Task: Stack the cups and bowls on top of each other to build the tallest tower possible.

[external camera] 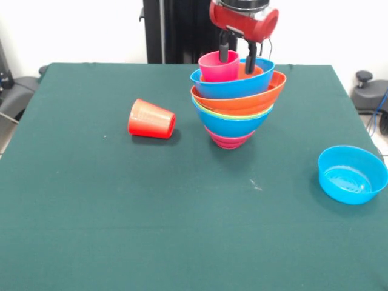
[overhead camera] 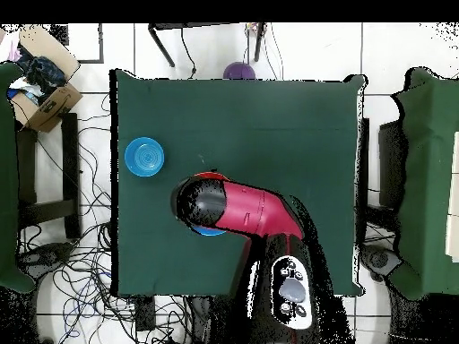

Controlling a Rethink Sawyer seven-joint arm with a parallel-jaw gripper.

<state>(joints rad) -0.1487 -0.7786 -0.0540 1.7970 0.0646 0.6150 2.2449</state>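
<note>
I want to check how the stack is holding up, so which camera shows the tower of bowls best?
The front view. The tower shows whole there, every rim band visible, with the pink cup on top under the hand. In the overhead view the arm covers it; only a red-orange and a blue sliver peek out.

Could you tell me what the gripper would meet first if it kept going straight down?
Probably the pink cup topping the tower: the gripper points down with one finger by the cup's rim; depth is unclear.

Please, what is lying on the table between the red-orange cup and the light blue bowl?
In the front view the tower of nested bowls stands between the red-orange cup and the light blue bowl; otherwise only bare green table.
</note>
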